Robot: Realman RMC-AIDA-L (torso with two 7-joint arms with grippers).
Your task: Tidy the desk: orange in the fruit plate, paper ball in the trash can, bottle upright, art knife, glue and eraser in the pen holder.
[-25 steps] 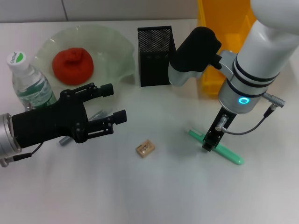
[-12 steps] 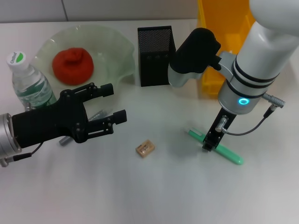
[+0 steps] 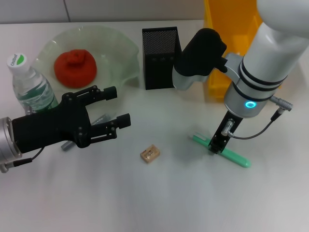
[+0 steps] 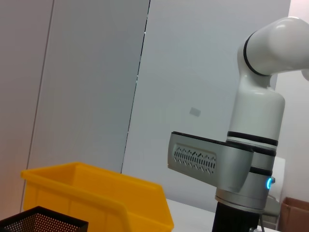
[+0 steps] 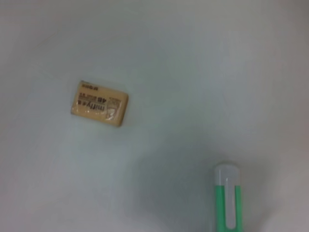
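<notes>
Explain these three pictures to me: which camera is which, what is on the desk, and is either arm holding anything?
This is a two-armed robot. The wide picture comes from its head, looking down at the white desk. The other two come from cameras on its wrists.

The black left end effector hovers open and empty, near the upright bottle. The right end effector is down at the green art knife; whether it grips it is not visible.

The orange sits in the fruit plate. The eraser lies loose. The pen holder and the yellow trash can stand at the back.
</notes>
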